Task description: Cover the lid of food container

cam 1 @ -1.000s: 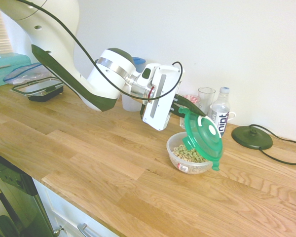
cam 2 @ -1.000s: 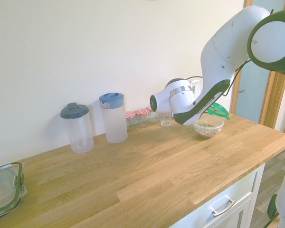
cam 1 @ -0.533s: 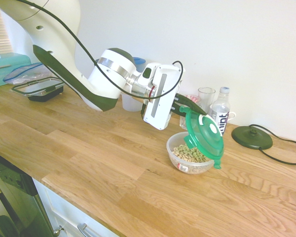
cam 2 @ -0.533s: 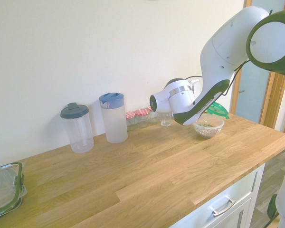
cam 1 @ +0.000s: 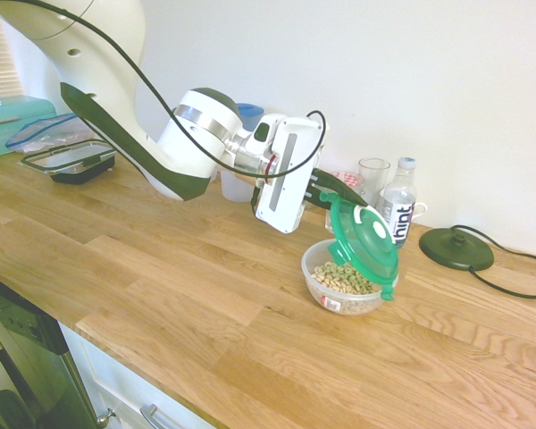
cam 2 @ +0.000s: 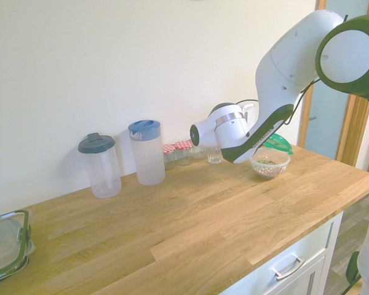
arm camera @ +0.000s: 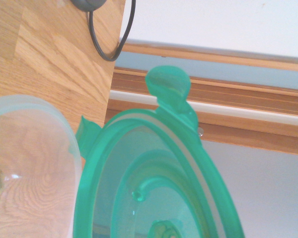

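You had the hand [cam 1: 329, 197] clamped on the lid [cam 1: 366, 243], tilted steeply over the food container [cam 1: 339, 288] on the worktop [cam 1: 179, 295]; levelling and lowering it probably came next.

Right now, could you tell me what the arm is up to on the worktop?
The white arm's pincer, shut on one edge of the green lid, holds it steeply tilted above the clear food container of cereal rings. The lid's lower edge is at the bowl's far rim, but it is not lying flat, so the container is not yet covered.
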{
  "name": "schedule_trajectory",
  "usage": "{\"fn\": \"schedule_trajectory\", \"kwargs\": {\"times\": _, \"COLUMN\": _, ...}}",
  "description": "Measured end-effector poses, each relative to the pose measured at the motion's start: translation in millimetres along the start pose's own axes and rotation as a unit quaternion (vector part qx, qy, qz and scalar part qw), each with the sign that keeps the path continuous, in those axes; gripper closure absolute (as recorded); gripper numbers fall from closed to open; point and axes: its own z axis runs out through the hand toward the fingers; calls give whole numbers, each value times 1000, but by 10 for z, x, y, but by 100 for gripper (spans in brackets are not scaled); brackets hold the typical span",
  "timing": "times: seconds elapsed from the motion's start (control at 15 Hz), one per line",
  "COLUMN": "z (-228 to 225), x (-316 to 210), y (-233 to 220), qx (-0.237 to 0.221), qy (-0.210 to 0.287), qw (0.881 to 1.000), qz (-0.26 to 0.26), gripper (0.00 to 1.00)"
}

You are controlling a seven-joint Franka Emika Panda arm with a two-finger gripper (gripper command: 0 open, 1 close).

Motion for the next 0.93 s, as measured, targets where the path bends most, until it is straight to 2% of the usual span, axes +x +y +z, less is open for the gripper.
{"fn": "schedule_trajectory", "kwargs": {"times": 0.53, "z": -41, "x": -21, "y": -25, "qx": 2, "qy": -3, "qw": 1000, "qz": -2, "gripper": 0}}
{"fn": "schedule_trajectory", "kwargs": {"times": 0.93, "z": -340, "x": -113, "y": -26, "qx": 32, "qy": -24, "qw": 999, "qz": -9, "gripper": 0}}
